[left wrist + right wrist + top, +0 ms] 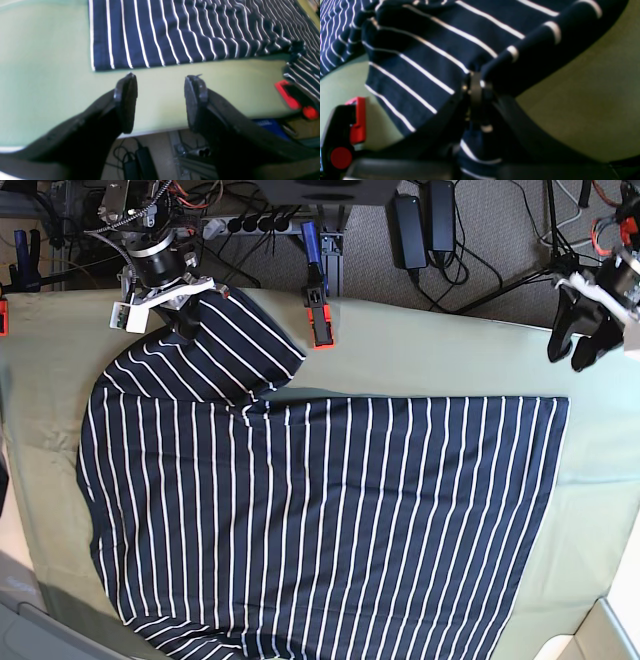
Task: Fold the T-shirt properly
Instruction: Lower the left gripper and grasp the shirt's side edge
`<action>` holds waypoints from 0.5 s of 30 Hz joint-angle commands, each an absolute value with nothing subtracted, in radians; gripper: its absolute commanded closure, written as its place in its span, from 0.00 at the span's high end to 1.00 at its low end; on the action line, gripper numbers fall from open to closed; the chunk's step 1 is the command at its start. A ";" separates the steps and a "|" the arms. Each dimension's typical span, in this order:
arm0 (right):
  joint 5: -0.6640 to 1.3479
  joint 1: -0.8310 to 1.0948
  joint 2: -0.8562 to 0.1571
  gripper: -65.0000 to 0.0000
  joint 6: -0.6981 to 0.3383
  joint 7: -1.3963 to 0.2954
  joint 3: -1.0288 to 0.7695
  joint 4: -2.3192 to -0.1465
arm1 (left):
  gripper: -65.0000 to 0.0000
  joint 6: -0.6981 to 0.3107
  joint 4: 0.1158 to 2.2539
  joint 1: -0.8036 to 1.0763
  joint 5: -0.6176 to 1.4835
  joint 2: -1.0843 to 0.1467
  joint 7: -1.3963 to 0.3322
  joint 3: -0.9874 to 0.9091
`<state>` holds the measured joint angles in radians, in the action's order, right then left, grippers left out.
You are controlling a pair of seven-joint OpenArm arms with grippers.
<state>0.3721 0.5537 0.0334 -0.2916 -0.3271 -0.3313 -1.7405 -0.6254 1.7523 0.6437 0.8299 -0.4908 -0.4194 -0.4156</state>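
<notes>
The T-shirt (320, 520), dark navy with thin white stripes, lies spread on the olive-green cloth (450, 360). Its far left part is lifted and folded over. My right gripper (187, 317) is shut on that lifted fabric at the far left corner. In the right wrist view the jaws (476, 86) pinch a fold of the T-shirt (425, 55), which drapes over them. My left gripper (575, 352) is open and empty, just beyond the shirt's far right corner. In the left wrist view its fingertips (161, 80) hover over bare cloth, short of the T-shirt's edge (162, 32).
A red and black clamp (320, 315) grips the table's far edge beside the lifted fabric; it also shows in the wrist views (287, 96) (357, 117). Another clamp (3, 315) sits at the far left. Cables and power bricks (420, 220) lie on the floor beyond.
</notes>
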 commanded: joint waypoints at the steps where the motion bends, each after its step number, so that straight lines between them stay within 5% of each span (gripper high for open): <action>1: 0.373 0.557 0.031 0.00 -0.300 -0.315 -0.332 -1.753 | 0.52 -0.608 1.734 0.620 0.840 -0.513 -0.400 -0.403; 15: 0.310 0.558 0.031 0.00 -0.300 -0.315 -0.332 -1.753 | 0.56 -0.579 1.300 0.273 0.896 -0.516 -0.440 -0.327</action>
<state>0.3168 0.5537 0.0334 -0.2916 -0.3191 -0.3309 -1.7409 -0.5678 1.2900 0.2790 0.8856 -0.4961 -0.4484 -0.3206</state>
